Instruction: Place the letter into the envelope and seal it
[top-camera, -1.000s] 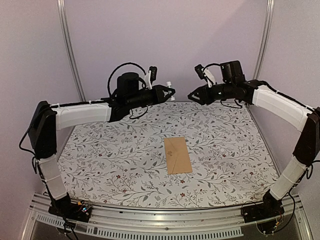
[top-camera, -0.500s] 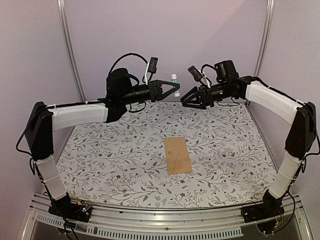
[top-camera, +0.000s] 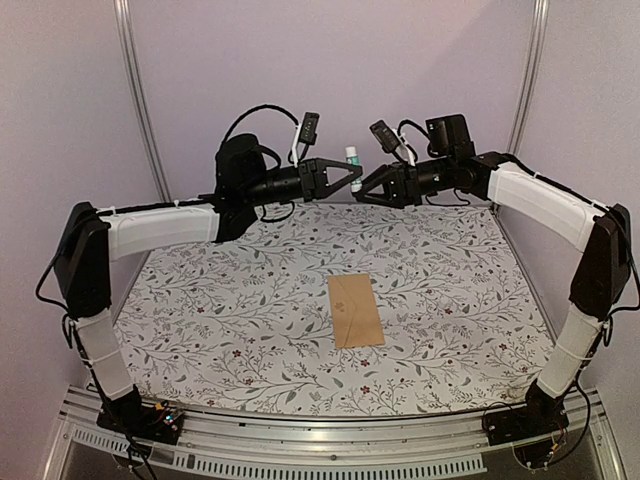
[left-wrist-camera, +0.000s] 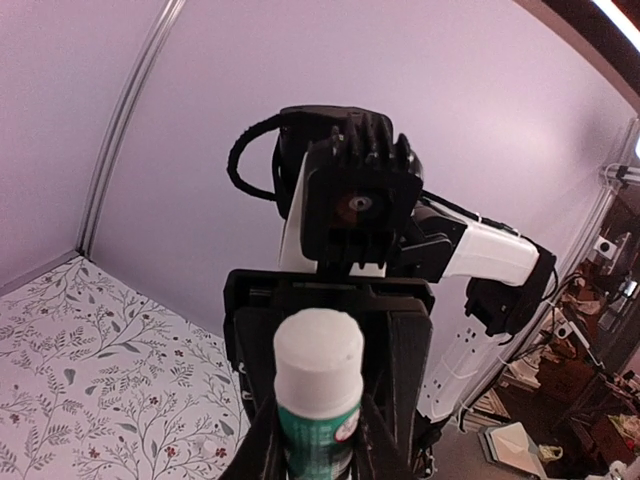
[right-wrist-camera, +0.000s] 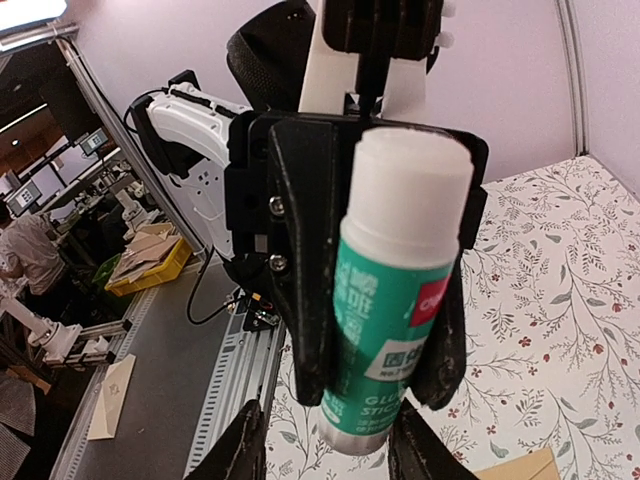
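Note:
The tan envelope (top-camera: 355, 310) lies flat on the floral table, its corner showing in the right wrist view (right-wrist-camera: 525, 468). The cream letter is not in view. My left gripper (top-camera: 350, 176) is raised at the back and shut on a green glue stick with a white cap (top-camera: 352, 156), also seen in the left wrist view (left-wrist-camera: 318, 385). My right gripper (top-camera: 368, 188) faces it, open. In the right wrist view its fingers (right-wrist-camera: 243, 445) stand either side of the glue stick's lower end (right-wrist-camera: 400, 300), not touching it.
The floral tablecloth (top-camera: 230, 320) covers the table. Metal frame posts (top-camera: 138, 90) stand at the back corners, with purple walls behind. Both arms meet high above the table's far edge.
The left gripper has lifted the glue stick and turned it upright. The right gripper has moved left and up until its open fingers reach the stick.

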